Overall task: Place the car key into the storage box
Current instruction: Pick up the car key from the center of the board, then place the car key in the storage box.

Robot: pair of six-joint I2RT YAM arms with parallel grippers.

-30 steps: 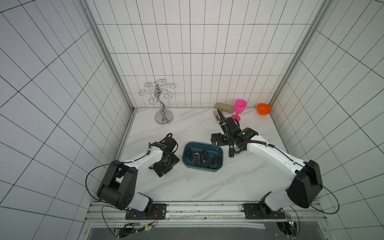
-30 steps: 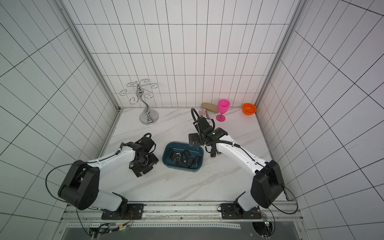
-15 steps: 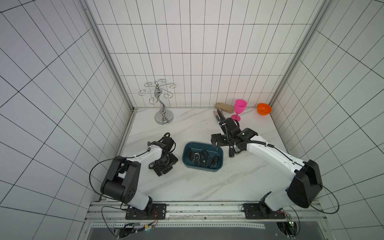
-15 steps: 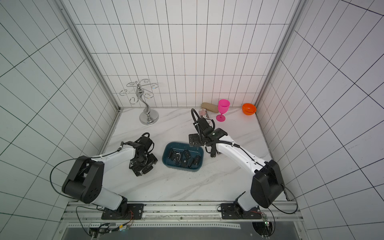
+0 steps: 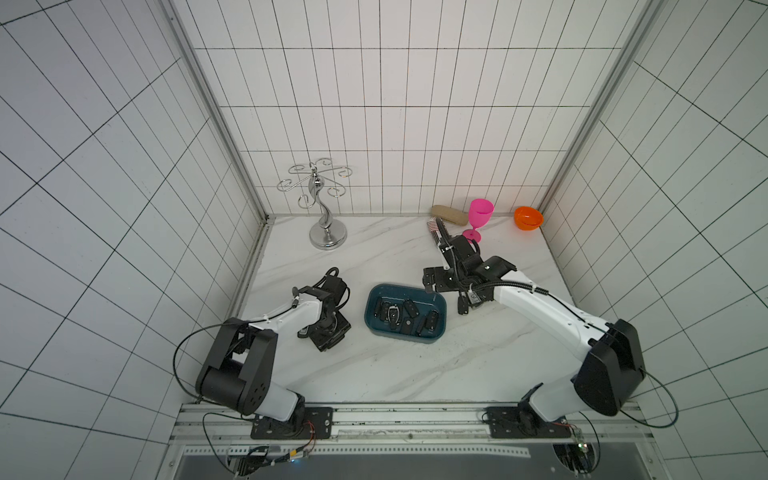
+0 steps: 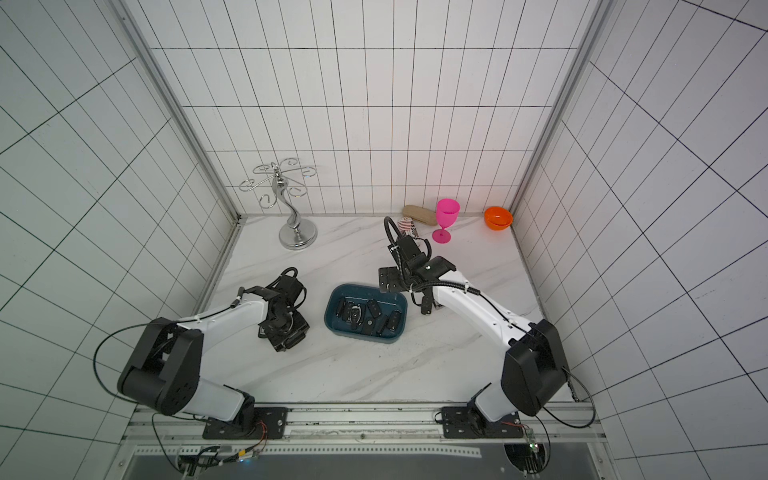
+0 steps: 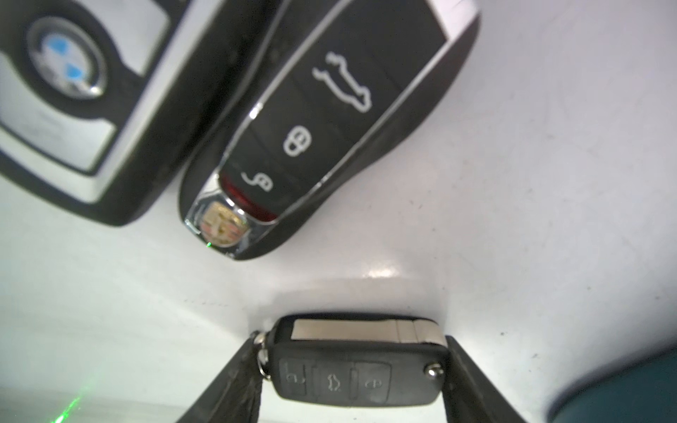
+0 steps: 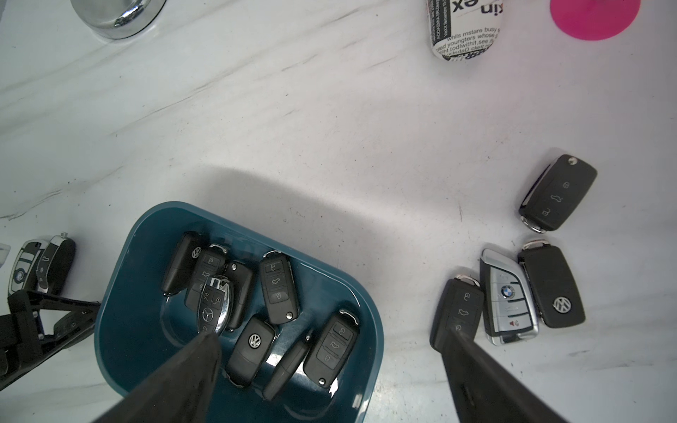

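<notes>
- Left wrist view: left gripper [image 7: 352, 338] partly open, fingers [image 7: 234, 381] flanking key [image 7: 357, 370] at both ends; firm grip cannot be told.
- Key lies on table [image 7: 513, 183], beside box [image 7: 622, 395], outside it.
- Right gripper [image 8: 329, 333] wide open, empty, above box; other keys [image 8: 278, 285] inside.

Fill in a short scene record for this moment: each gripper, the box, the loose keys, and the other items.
left gripper: closed on a black flip key, fingers at its two ends
right gripper: open, holding nothing, near the storage box
box contents: several car keys
loose keys: two keys beside the left gripper; four keys by the right gripper
back of table: silver stand, pink goblet, orange bowl
</notes>
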